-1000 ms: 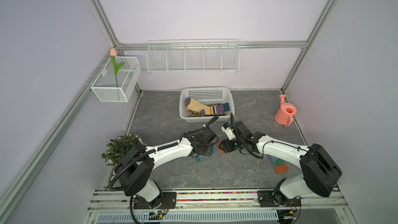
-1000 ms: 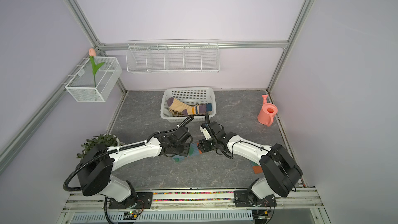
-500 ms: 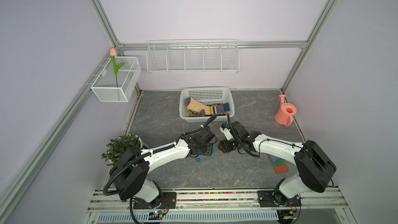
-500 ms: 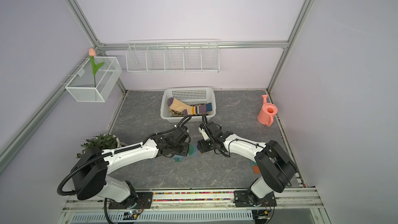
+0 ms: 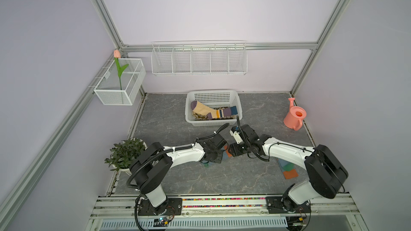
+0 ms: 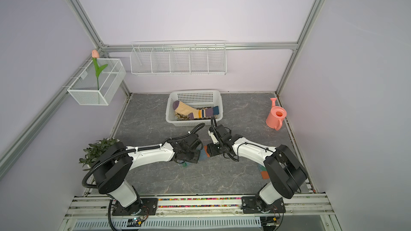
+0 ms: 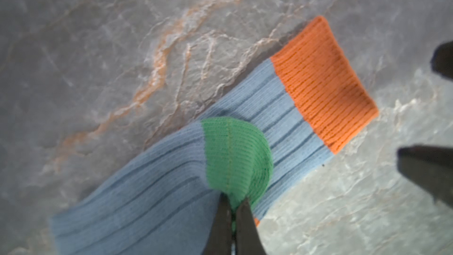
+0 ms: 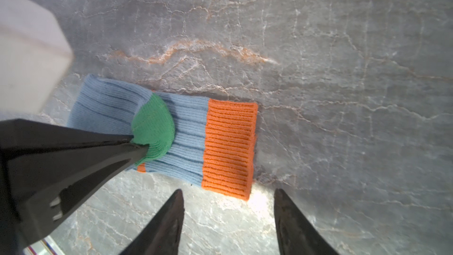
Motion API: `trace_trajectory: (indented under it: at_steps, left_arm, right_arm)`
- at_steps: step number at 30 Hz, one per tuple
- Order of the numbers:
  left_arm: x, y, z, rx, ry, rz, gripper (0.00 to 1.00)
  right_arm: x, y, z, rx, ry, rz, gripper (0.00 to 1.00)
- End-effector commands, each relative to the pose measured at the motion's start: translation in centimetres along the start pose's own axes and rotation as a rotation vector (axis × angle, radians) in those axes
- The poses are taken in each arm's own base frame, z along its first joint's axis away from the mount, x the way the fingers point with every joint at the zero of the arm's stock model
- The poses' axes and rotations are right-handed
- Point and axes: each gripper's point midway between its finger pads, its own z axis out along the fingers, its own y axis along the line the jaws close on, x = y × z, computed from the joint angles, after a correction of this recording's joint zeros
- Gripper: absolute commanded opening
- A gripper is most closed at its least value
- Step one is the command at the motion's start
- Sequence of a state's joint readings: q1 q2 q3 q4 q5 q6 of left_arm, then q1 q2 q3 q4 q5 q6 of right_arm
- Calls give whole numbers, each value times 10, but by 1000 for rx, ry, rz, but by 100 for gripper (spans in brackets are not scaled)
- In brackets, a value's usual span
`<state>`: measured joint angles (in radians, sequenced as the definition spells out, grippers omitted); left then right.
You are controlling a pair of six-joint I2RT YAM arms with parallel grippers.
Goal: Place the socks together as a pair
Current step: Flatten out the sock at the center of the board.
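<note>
The sock (image 7: 147,192) is pinched at the heel by the left end effector (image 7: 234,201); the right end effector (image 8: 229,191) is held wide beside the cuff.

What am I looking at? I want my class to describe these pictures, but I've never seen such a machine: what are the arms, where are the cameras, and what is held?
Two white robot arms stand at a grey table, each ending in a two-fingered gripper. Two pictures look down from above; two come from cameras on the wrists. The left gripper is shut, pinching the green patch of a blue sock with an orange cuff. The right gripper is open, empty, close to that cuff. More socks lie in the white basket.
</note>
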<state>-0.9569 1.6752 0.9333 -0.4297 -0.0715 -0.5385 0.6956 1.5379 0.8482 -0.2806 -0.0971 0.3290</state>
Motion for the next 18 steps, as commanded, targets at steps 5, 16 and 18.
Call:
trace_trajectory:
  at_steps: [5,16,18]
  left_arm:
    - [-25,-2,-57,25,-148,-16,0]
    - [-14,51,-85,-71,-275,-137,0]
    - [-10,67,-93,-112,-317,-182,0]
  right_arm:
    - [2,10,3,-4,21,-50,60]
    - [12,-1,32,65,108,-62,54]
    - [18,-13,32,130,131,-65,53]
